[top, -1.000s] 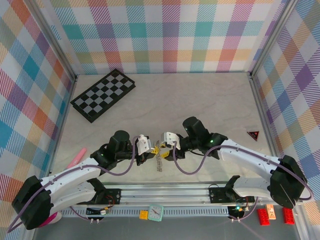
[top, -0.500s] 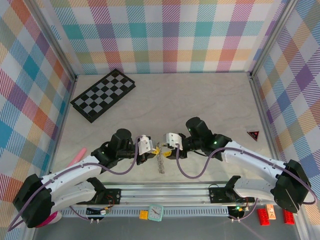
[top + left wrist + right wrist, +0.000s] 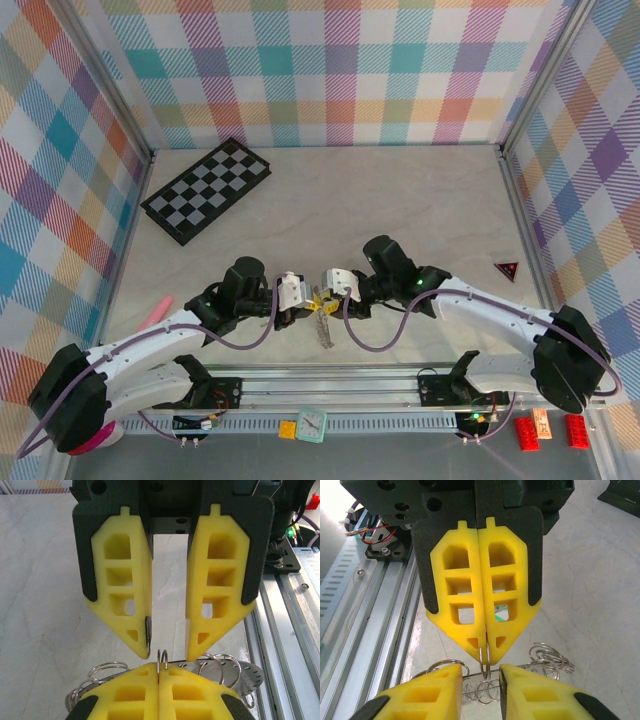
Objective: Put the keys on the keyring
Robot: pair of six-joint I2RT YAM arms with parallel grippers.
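Note:
My left gripper [image 3: 308,301] [image 3: 159,672] [image 3: 485,650] is shut on a small split ring [image 3: 162,656] [image 3: 485,661] that stands upright between its fingertips. That ring belongs to the keyring [image 3: 320,328] [image 3: 246,673] [image 3: 485,691], a grey metal band with several wire loops hanging just below the jaws. My right gripper [image 3: 324,297] [image 3: 168,656] [image 3: 480,672] faces the left one tip to tip, its jaws apart on either side of the held ring. A thin dark metal strip [image 3: 148,630] lies against one right finger; I cannot tell whether it is a key. A mint-green patch [image 3: 501,612] shows through a left finger window.
A folded chessboard [image 3: 207,188] lies at the back left and a red triangle [image 3: 507,269] at the right wall. A pink object [image 3: 153,315] sits by the left arm. The aluminium rail [image 3: 330,385] [image 3: 290,605] [image 3: 370,620] runs along the near edge, with a small clock [image 3: 312,425] below it.
The right gripper's jaws have narrowed. The left gripper has stayed shut on the small ring.

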